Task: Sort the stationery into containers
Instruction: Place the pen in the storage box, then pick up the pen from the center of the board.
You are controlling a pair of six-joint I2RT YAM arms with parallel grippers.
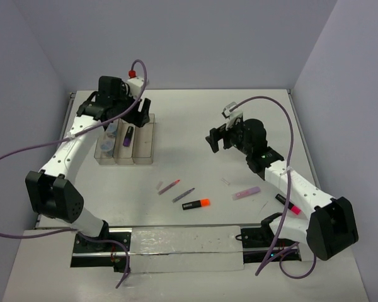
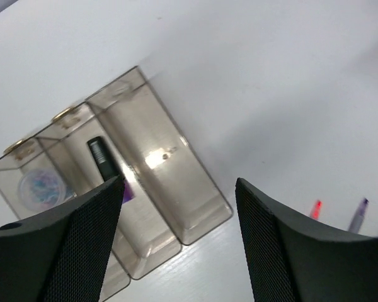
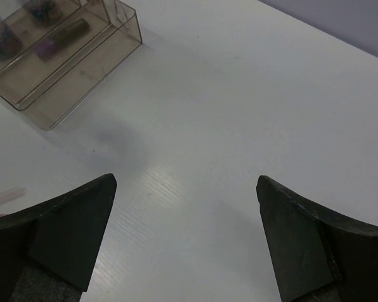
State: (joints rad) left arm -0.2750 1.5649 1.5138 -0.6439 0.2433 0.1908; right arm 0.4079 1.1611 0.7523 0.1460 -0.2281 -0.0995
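Observation:
The containers (image 1: 145, 150) stand at the back left as a clear tray of three compartments. A purple highlighter (image 1: 128, 136) lies in the middle one and bluish round pieces (image 1: 109, 134) in the left one. My left gripper (image 1: 118, 123) hovers open over the tray, holding nothing. In the left wrist view the left gripper (image 2: 179, 184) frames the containers (image 2: 170, 165), the highlighter (image 2: 103, 158) and a round piece (image 2: 44, 187). Loose on the table are a pink pen (image 1: 169, 186), a grey pen (image 1: 183, 194), an orange-black highlighter (image 1: 196, 204), a pale pink bar (image 1: 246, 193) and a pink-black highlighter (image 1: 288, 204). My right gripper (image 1: 215, 139) stands open above bare table.
A small clear piece (image 1: 225, 181) lies near the pink bar. The right wrist view has the right gripper (image 3: 186, 182) over white table, the containers (image 3: 82, 75) at top left and a small pale piece (image 3: 6, 195) at the left edge. A raised rim borders the table.

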